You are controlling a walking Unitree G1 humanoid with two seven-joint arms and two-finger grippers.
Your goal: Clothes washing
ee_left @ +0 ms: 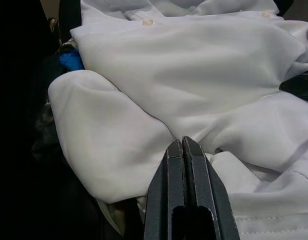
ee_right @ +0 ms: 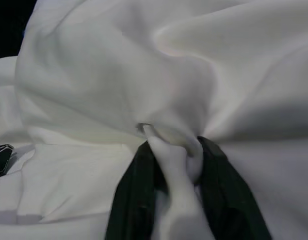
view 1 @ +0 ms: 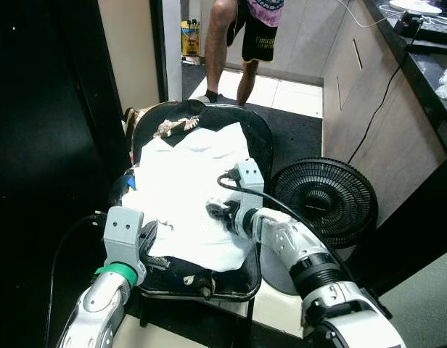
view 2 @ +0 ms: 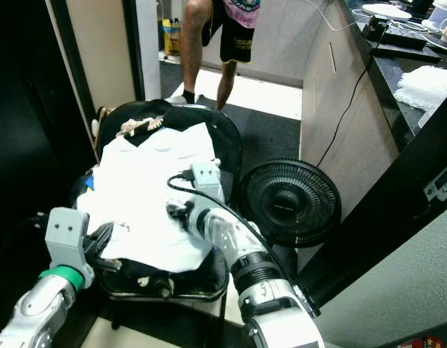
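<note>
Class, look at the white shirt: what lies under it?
Under the white shirt sits a black chair, with dark patterned cloth showing at its top edge. The seat beneath is covered.

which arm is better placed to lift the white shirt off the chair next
Right, probably. The right gripper already has a fold of the white shirt bunched between its fingers, mid-garment on the chair. The left gripper is shut with nothing visibly between its fingers, at the shirt's near edge.
</note>
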